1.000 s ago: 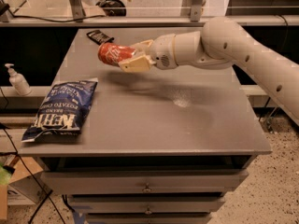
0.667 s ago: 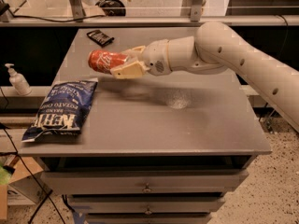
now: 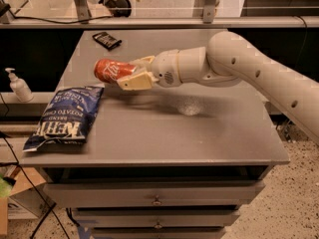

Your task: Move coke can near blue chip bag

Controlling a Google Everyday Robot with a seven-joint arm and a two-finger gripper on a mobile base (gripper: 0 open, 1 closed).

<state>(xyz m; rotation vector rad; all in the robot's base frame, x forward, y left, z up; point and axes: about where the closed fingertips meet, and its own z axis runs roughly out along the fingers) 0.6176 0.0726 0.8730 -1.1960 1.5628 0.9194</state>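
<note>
The coke can (image 3: 109,70), red with white script, lies sideways in my gripper (image 3: 135,72), above the grey table top (image 3: 199,133). The gripper's cream fingers are opening around the can's right half. The blue chip bag (image 3: 65,115), dark blue with white block lettering, lies flat at the table's left edge, just below and left of the can. The can hangs a short way above the bag's upper right corner. My white arm reaches in from the right.
A small flat black packet (image 3: 106,40) lies at the table's back left. A white pump bottle (image 3: 19,85) stands off the table to the left. Drawers (image 3: 157,198) are below the table front. A rail and cables run behind.
My gripper has carried the can leftward and a little down toward the chip bag. The bag and the black packet have not moved.
</note>
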